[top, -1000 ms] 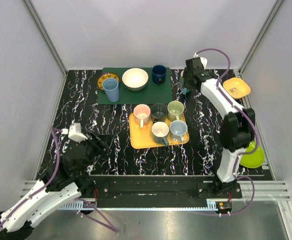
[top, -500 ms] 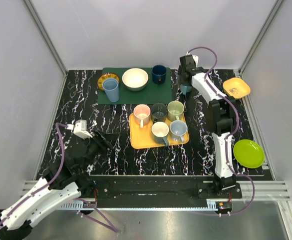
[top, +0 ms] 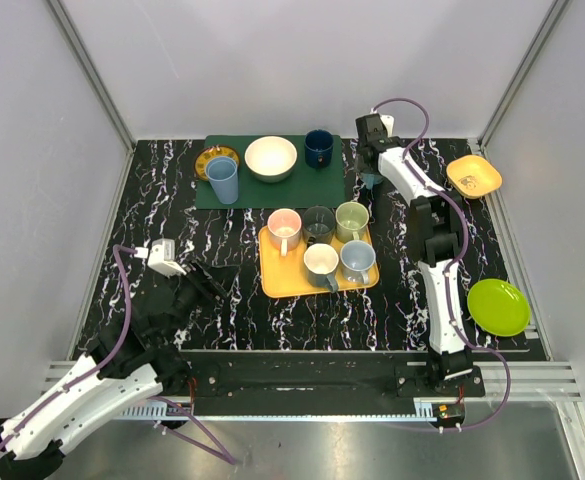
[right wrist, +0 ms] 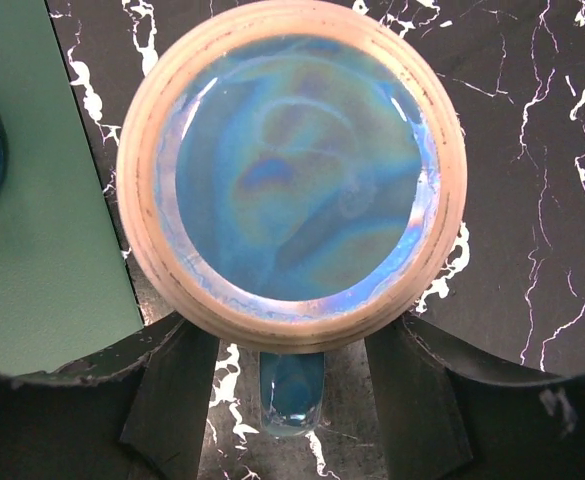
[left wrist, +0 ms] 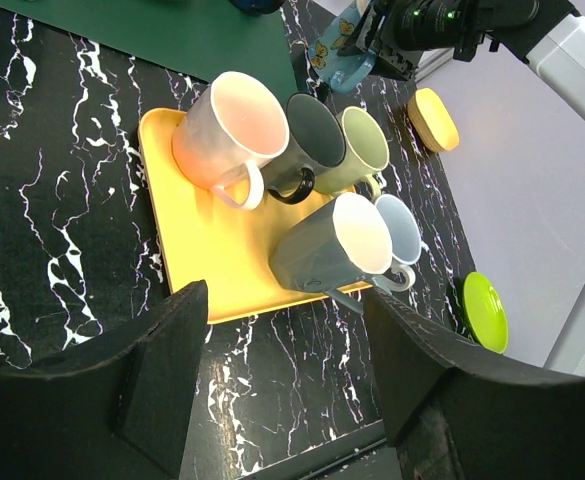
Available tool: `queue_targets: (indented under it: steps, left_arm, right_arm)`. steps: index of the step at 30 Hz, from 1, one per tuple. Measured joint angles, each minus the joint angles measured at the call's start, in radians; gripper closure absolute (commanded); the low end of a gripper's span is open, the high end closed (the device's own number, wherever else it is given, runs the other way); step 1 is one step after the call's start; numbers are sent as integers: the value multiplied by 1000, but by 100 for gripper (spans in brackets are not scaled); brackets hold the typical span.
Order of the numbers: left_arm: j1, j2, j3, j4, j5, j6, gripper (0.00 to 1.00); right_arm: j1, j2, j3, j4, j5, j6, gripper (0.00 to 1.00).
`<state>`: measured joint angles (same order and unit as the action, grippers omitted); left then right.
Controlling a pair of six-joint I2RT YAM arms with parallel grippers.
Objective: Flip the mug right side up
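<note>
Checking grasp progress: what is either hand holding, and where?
Left hand holds nothing. Right hand straddles the handle side of the overturned blue mug; a grip cannot be told.

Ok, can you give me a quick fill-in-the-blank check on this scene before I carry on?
1. The iridescent blue ceramic mug at the right gripper stands with its ____ facing up.
2. It sits on the black marbled table, beside a flat mat coloured ____.
3. The yellow rectangular tray carries ____ mugs.
4. The left gripper, open, holds ____.

Missing words: base; green; five; nothing
</note>
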<state>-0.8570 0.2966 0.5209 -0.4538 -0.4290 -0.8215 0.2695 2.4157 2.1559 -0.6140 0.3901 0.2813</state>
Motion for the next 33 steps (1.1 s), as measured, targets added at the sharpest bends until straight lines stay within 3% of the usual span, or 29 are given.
queue_targets:
  steps: [4, 6, 13, 20, 33]
  left_arm:
    - [0, 0, -2, 2, 0, 2, 34]
    - [0, -1, -7, 3, 0, 2, 34]
    - [0, -1, -8, 2, 0, 2, 34]
    - [0, 0, -8, 4, 0, 2, 34]
    - [0, 66, -8, 76, -5, 13, 35]
  right_arm:
    - [0, 0, 7, 0, 9, -1, 49]
    - [0, 0, 8, -1, 11, -4, 64]
    - [0, 0, 11, 1, 17, 0, 100]
    - [0, -9, -12, 20, 20, 3, 100]
    - [-24, -275, -330, 24, 21, -16, 100]
